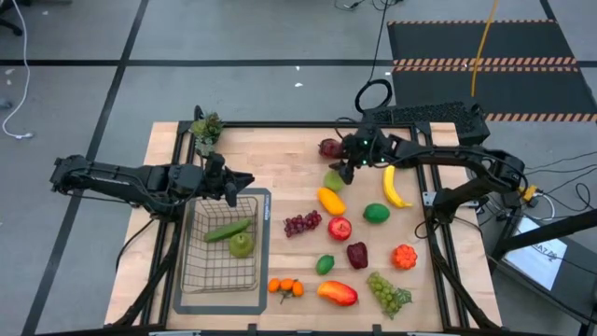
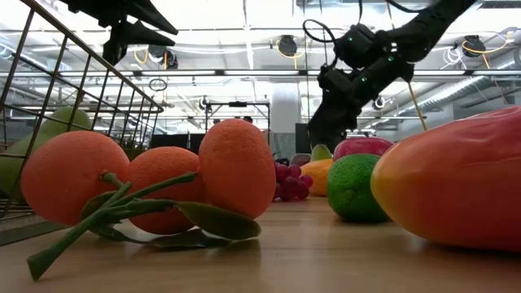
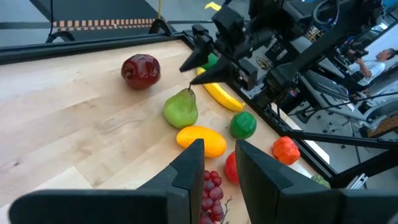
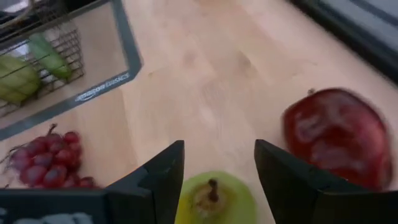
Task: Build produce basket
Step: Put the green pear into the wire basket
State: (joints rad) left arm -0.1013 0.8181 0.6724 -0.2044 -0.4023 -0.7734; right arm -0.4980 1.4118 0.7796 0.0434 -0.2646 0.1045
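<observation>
Even overhead light is washing the pale counter (image 1: 280, 187) in the high view, leaving only soft, short shadows under the produce. In the low view, bright ceiling strips are glaring behind the oranges (image 2: 155, 183), which are sitting sharp while the mango (image 2: 456, 191) at the edge is blurring. In the right wrist view, the apple (image 4: 333, 137) and pear (image 4: 214, 199) are smearing out of focus.

We saw the green pear (image 4: 214, 198) cut off at the right wrist picture's edge, and the red fruit (image 4: 333, 137) beside it blurred. Low view cropped the mango (image 2: 460, 183) and basket (image 2: 73, 106).
</observation>
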